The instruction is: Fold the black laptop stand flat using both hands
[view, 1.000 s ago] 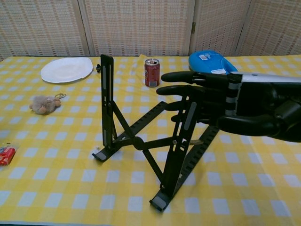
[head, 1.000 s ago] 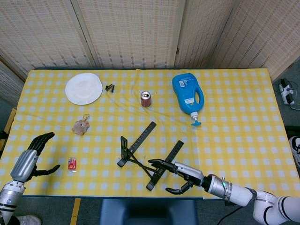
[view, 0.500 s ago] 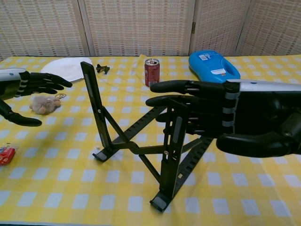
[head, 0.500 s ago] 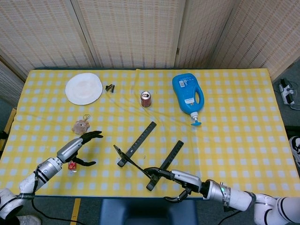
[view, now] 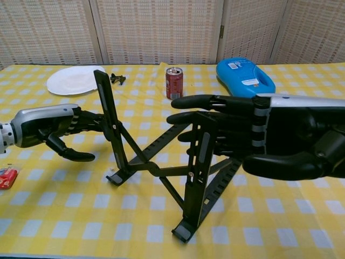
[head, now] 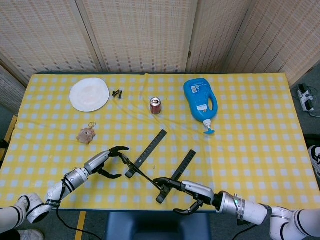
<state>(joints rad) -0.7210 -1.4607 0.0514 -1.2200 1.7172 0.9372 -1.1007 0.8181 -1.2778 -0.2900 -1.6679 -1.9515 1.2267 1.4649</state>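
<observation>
The black laptop stand (view: 153, 168) stands unfolded near the table's front edge, its two slotted bars (head: 152, 145) reaching away from me. My left hand (view: 51, 128) is at its left upright (view: 109, 120), fingers spread, fingertips at the bar and thumb lower down. Whether it grips the bar is unclear. On the other side, my right hand (view: 269, 141) lies with fingers stretched flat against the right upright (view: 200, 157), thumb apart below. In the head view the left hand (head: 106, 160) and right hand (head: 189, 191) flank the stand (head: 150, 167).
A white plate (head: 89, 94) and a black clip (head: 117, 93) lie at the back left. A red can (head: 155, 105) and a blue detergent bottle (head: 201, 102) are behind the stand. A plush toy (head: 86, 135) is on the left, a small red item (view: 5, 177) near the front left edge.
My left hand has travelled right, from the table's left edge to the stand's left upright. The left upright has tilted leftward. The right hand stays against the right upright.
</observation>
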